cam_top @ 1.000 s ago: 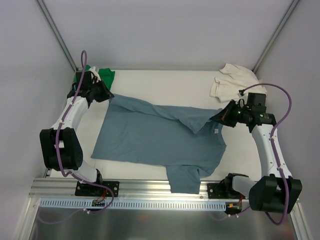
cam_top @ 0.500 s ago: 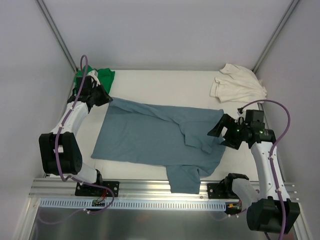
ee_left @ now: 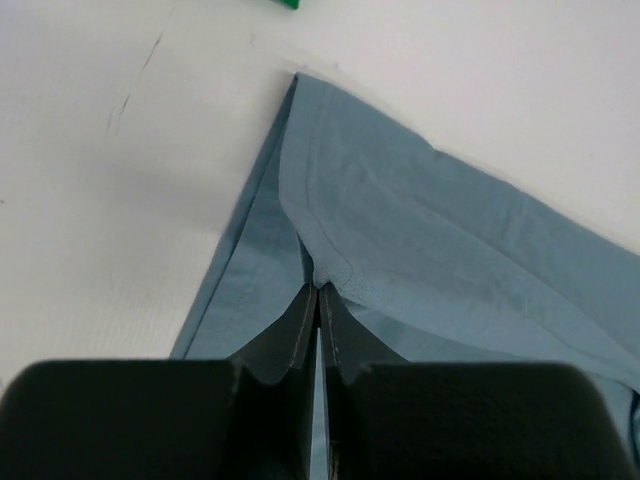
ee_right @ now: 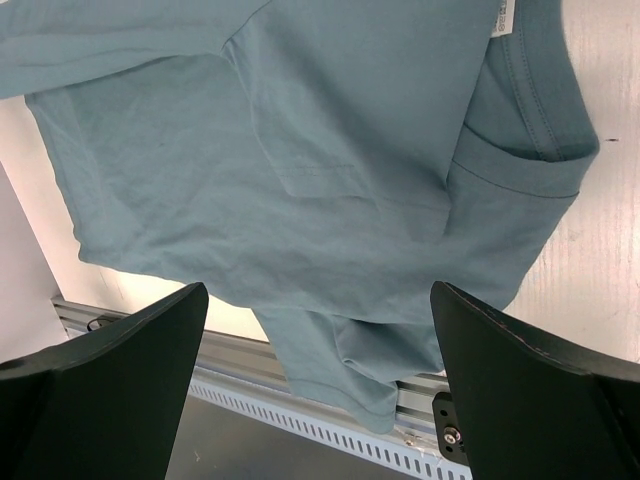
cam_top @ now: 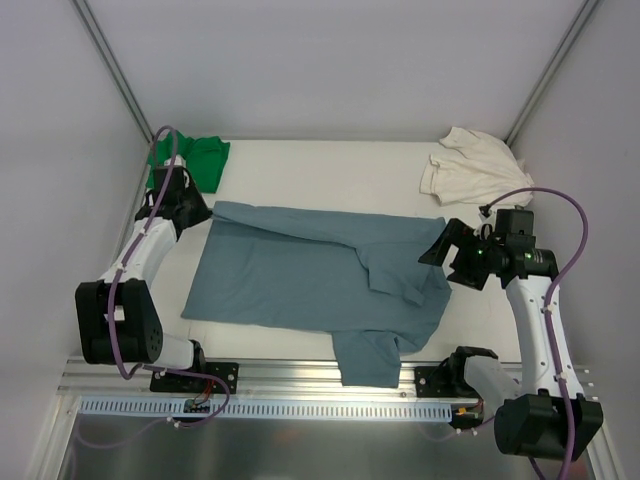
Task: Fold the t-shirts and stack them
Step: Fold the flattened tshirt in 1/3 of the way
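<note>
The dusty blue-grey t-shirt point(cam_top: 300, 275) lies spread across the middle of the table, one sleeve point(cam_top: 366, 362) hanging over the front rail. My left gripper point(cam_top: 203, 209) is shut on its far left corner; in the left wrist view the jaws point(ee_left: 318, 292) pinch a fold of the blue cloth point(ee_left: 420, 230). My right gripper point(cam_top: 441, 251) hovers open above the shirt's right side, nothing between its fingers point(ee_right: 110, 370). Below it I see the shirt point(ee_right: 330, 170) and its white neck tag point(ee_right: 503, 15). The green t-shirt point(cam_top: 203, 159) lies bunched at the back left, the cream-white one point(cam_top: 476, 167) at the back right.
Grey walls close in the table on three sides, with metal posts in the back corners. The aluminium rail point(cam_top: 300, 378) with the arm bases runs along the near edge. Bare white tabletop point(cam_top: 330, 175) shows behind the blue shirt.
My right gripper has opened and let go of the blue shirt's right part, which now lies flat. My left gripper has pulled its corner slightly to the left and nearer, uncovering more of the green tee.
</note>
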`<state>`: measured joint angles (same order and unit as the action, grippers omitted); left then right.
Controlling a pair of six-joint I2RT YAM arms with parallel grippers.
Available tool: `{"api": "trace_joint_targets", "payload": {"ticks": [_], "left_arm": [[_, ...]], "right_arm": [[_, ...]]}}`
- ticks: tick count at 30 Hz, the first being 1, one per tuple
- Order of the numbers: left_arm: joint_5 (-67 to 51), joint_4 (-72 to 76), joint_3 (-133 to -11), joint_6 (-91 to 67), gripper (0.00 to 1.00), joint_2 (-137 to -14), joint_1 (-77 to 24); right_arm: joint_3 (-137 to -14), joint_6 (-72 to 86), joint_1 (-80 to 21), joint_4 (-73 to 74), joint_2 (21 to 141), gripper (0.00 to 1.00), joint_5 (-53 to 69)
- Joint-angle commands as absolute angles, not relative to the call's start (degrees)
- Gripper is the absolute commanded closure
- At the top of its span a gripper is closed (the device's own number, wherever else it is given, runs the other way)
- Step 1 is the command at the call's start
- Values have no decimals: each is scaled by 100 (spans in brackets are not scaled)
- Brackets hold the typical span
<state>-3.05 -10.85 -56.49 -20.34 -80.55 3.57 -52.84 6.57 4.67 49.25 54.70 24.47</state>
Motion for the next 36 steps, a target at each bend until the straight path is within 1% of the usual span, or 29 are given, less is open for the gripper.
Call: {"api": "trace_joint_targets", "payload": {"ticks": [1,2,3,4,5,6,7,8,9,10,13,14,16,17,21,25,29,36], "left_arm": [[324,-1211,-5625,-2214,98,-8156,378],[447,-1291,-5651,-2345,94,-8313,378],[509,-1370,-5660,-2416,86,-8393,378],[727,-1519,-5660,-2565,76,-8524,369],[930,-1599,-5660,-2671,60,-8551,378],[1175,-1678,-5634,-2802,18,-8552,378],[1404,-1792,-5599,-3030,8,-8473,387],[1702,-1810,-5512,-3102,4,-8368,369],[1775,-1793,-5432,-3155,3,-8211,378],[1810,-1619,-5336,-3199,2,-7757,369],[1461,-997,-4687,-3077,1,-6604,378],[806,-863,-4624,-2937,1,-6174,378],[-170,-844,-4632,-2839,2,-5978,369],[-1211,-1053,-4693,-2848,1,-5968,369],[-2738,-1783,-4685,-2996,1,-6292,63],[-2637,-1986,-4255,-3146,1,-6354,-464],[-2567,-2004,-4113,-3366,1,-6503,-825],[-2084,-1881,-3964,-3551,1,-7479,-1002]], "right_arm": [[-5432,580,483,4816,5484,1,2540],[-5423,571,492,4790,5519,0,2557],[-5432,563,492,4781,5528,1,2566],[-5458,554,492,4764,5546,0,2593],[-5467,562,492,4772,5555,1,2610],[-5493,545,492,4764,5572,0,2619],[-5519,536,492,4764,5581,1,2663],[-5537,519,492,4764,5598,0,2680],[-5555,510,492,4772,5599,0,2681],[-5546,501,483,4781,5599,1,2733],[-5476,545,492,4703,5599,0,2953],[-5362,606,483,4572,5607,1,3040],[-5178,677,466,4405,5634,0,3172],[-5011,720,448,4247,5703,0,3225],[-4606,878,299,3790,6124,0,3427],[-4237,1010,71,3402,6784,1,3401],[-3947,1160,-114,2945,7434,0,3384],[-3972,1345,-202,2426,8366,0,3287]]}}
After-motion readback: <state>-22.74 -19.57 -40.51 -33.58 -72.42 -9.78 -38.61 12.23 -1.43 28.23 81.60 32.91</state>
